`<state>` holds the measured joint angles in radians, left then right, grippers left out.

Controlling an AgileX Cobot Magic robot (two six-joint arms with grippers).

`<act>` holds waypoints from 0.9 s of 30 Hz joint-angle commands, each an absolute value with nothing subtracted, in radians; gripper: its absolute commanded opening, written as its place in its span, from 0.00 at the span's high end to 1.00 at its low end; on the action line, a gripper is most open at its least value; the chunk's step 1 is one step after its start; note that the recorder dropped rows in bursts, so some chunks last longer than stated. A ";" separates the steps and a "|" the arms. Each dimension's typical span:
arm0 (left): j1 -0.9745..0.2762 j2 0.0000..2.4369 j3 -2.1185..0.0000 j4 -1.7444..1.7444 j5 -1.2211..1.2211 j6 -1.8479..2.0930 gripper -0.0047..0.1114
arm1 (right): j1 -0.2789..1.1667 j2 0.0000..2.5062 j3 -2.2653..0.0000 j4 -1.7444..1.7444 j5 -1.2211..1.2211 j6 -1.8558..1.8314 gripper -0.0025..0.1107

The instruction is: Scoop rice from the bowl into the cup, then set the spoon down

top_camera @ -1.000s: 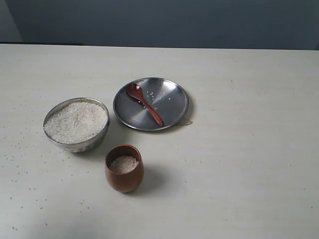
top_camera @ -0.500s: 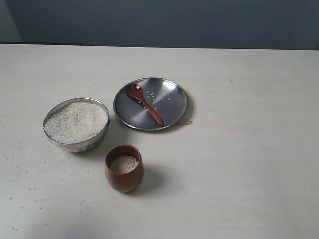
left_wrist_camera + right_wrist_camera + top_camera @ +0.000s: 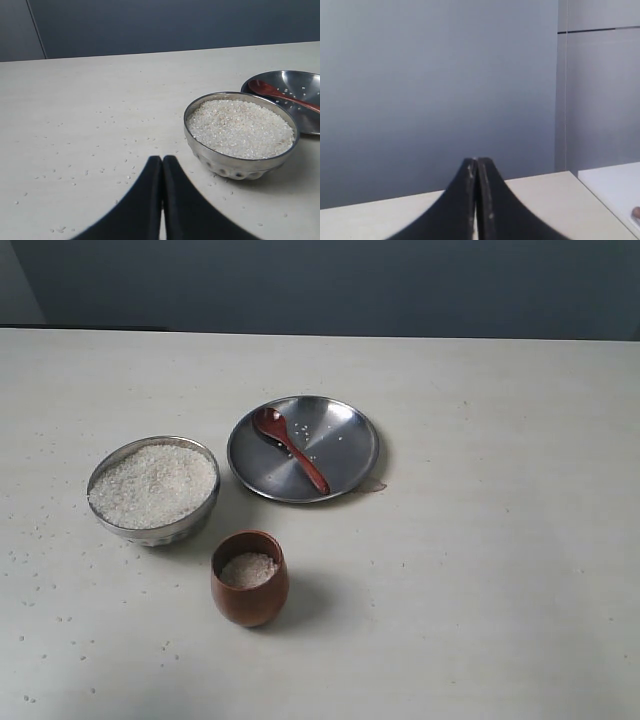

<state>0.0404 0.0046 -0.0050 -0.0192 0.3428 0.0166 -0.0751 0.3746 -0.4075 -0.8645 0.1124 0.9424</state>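
The steel bowl [image 3: 153, 530] stands left of centre, heaped with white rice [image 3: 152, 484]. In front of it the wooden cup [image 3: 249, 590] holds a little rice [image 3: 248, 568]. The dark wooden spoon [image 3: 292, 448] lies loose on the flat steel plate [image 3: 345, 445]. No arm shows in the exterior view. The left wrist view has my left gripper [image 3: 162, 159] shut and empty, low over the table, short of the bowl [image 3: 240, 162] and its rice [image 3: 240, 127]; the spoon [image 3: 280, 93] rests on the plate beyond. My right gripper [image 3: 477, 161] is shut and empty, facing a grey wall.
Loose rice grains [image 3: 107, 150] are scattered on the table on the bowl's left side, and a few lie on the plate [image 3: 305, 112]. A table corner [image 3: 570, 175] and a white surface [image 3: 615, 187] show in the right wrist view.
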 commanded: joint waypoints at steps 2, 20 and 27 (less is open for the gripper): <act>0.043 0.000 0.000 -0.017 0.334 0.012 0.96 | -0.082 0.353 -0.404 -0.875 0.092 0.937 0.98; 0.043 0.000 0.000 -0.017 0.334 0.012 0.96 | -0.080 0.378 -0.404 -0.058 0.208 0.000 0.98; 0.043 0.000 0.000 -0.017 0.334 0.012 0.96 | -0.080 0.377 -0.288 -0.049 0.181 -0.072 0.98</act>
